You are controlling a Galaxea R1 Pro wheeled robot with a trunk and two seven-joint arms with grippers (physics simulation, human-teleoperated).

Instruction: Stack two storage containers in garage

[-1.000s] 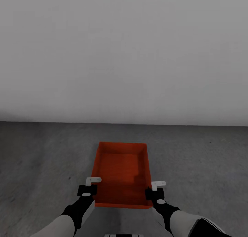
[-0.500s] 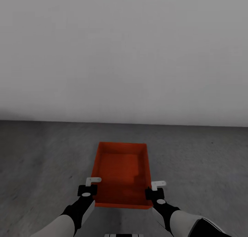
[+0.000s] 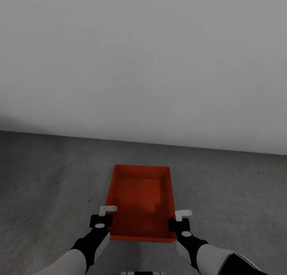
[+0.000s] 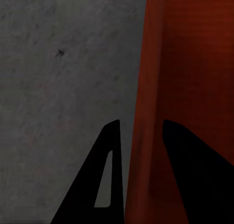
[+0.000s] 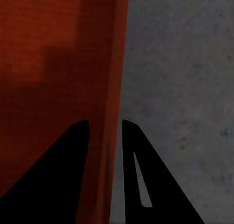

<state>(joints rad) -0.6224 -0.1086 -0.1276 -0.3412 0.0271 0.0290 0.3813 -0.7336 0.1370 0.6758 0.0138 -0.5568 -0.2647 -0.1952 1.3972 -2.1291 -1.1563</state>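
Head view: 1 orange-red storage container (image 3: pixel 140 201) carried open side up, at 6 o'clock of the frame, above the grey concrete floor (image 3: pixel 48 179) of the garage. Plain white-grey wall (image 3: pixel 143 59) ahead, from 9 through 12 to 3 o'clock. Left gripper (image 3: pixel 104 214) at the container's 9 o'clock long wall, right gripper (image 3: pixel 180 219) at its 3 o'clock long wall, both near the end closest to the robot. Held from 2 opposite sides, probably to keep the bin level and stop it swinging during travel. No second container seen here, so likely the bin meant for the floor, though not certain.

Left wrist view: 2 dark fingers (image 4: pixel 109 185) straddling the container's thin wall (image 4: pixel 146 136), 1 outside over the concrete, 1 inside over the orange-red bottom. Narrow, clamped on the wall.

Right wrist view: same grip mirrored, fingers (image 5: pixel 131 175) narrow and pinching the wall (image 5: pixel 114 112), 1 inside, 1 outside above mottled concrete.

Next step, by judgement: lowering evenly until the bottom meets the floor, then opening both sides together to avoid tipping.
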